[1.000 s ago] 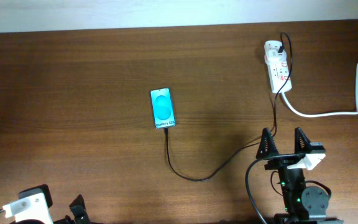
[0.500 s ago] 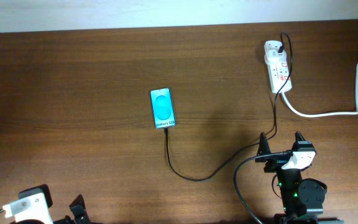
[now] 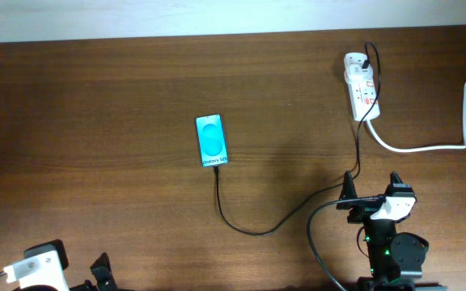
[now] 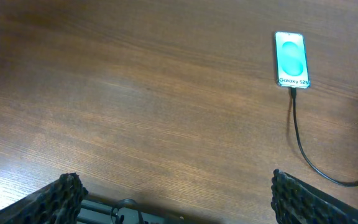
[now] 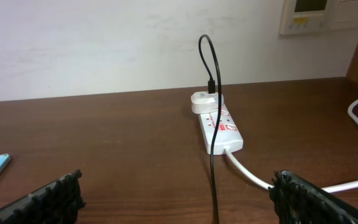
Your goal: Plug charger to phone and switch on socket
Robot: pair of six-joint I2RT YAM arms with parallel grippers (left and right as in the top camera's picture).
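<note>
The phone (image 3: pixel 211 141) lies flat mid-table, its cyan screen lit, and shows again in the left wrist view (image 4: pixel 291 58). The charger (image 3: pixel 253 232), a thin black cable, meets the phone's lower end (image 4: pixel 292 91), loops across the wood and rises into an adapter on the socket (image 3: pixel 361 87). In the right wrist view the socket (image 5: pixel 219 124) lies straight ahead with the charger (image 5: pixel 213 158) running toward me. My right gripper (image 3: pixel 370 187) stands open near the front edge, over the cable, holding nothing. My left gripper (image 4: pixel 176 186) is open at the front left, far from the phone.
A thick white cord (image 3: pixel 427 146) leaves the socket and runs off the right edge. Beyond the table's far edge is a white wall (image 5: pixel 104 43) with a control panel (image 5: pixel 316 15). Bare brown wood (image 3: pixel 95 121) stretches left of the phone.
My right gripper has drawn back slightly toward the front edge, away from the socket. The left arm, phone, charger and socket have not moved.
</note>
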